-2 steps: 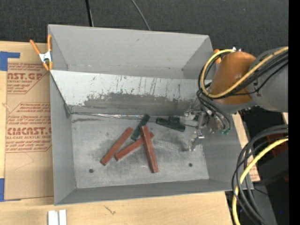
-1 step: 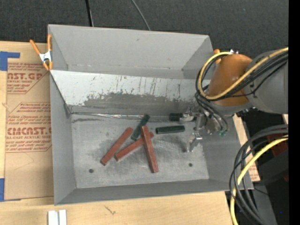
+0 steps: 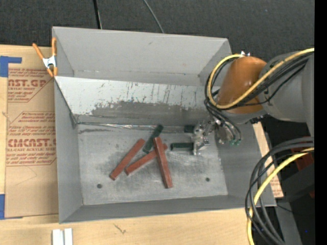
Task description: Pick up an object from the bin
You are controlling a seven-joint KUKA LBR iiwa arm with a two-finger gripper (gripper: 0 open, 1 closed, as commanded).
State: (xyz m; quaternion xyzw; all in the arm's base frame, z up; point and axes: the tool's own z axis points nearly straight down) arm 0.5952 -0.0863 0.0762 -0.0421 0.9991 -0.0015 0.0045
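Note:
My gripper (image 3: 198, 146) hangs low over the right part of the bin floor, under the orange wrist cover. A short dark green bar (image 3: 179, 147) lies flat just to its left, and its right end reaches the gripper's tip. Whether it is gripped I cannot tell. A small dark piece (image 3: 189, 129) lies just behind the gripper near the back wall. Further left, a long red-brown bar (image 3: 163, 163) lies almost lengthwise toward the front.
Left of centre, two more red-brown bars (image 3: 126, 160) (image 3: 141, 163) lie slanted side by side. A second dark green bar (image 3: 152, 139) leans across their upper ends. The arm and its yellow cables come in over the bin's right wall.

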